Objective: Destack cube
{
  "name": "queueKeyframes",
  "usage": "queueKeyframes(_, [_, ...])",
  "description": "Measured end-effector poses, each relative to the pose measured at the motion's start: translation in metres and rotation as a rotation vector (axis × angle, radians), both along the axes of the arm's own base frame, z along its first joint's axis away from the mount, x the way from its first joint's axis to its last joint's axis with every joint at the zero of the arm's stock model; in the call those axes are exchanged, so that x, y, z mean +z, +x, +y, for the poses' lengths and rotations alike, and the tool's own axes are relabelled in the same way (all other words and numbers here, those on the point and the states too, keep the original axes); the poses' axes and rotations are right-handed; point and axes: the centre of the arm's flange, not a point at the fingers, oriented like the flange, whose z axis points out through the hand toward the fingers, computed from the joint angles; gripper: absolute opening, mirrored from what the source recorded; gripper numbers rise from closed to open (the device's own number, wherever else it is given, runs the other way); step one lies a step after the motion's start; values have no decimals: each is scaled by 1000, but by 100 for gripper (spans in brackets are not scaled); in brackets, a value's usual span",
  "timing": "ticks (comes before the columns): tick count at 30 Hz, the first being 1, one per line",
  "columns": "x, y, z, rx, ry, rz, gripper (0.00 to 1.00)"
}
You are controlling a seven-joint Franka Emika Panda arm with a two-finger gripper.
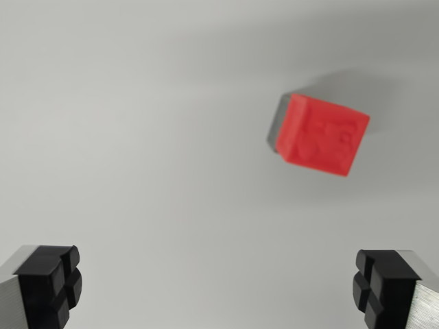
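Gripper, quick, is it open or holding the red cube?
Gripper: open, holding nothing; the red cube sits apart, up toward the wrist view's right.

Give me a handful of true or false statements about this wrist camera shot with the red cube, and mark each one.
1. The red plastic cube sits in the wrist view's upper right. True.
2. The gripper is closed on the red cube. False: its black fingertips stand wide apart at the bottom corners, holding nothing.
3. A grey block shows at the red cube's left edge, mostly hidden by it. True.
4. The red cube lies directly between the fingertips. False: it is farther up the image and toward the right.
5. The surface is dark wood. False: it is plain light grey.
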Motion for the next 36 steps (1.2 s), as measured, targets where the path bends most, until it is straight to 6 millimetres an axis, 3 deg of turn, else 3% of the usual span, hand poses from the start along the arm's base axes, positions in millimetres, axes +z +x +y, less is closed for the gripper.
queueKeyframes(36, [-113,-6,-76,-198,22,10,100])
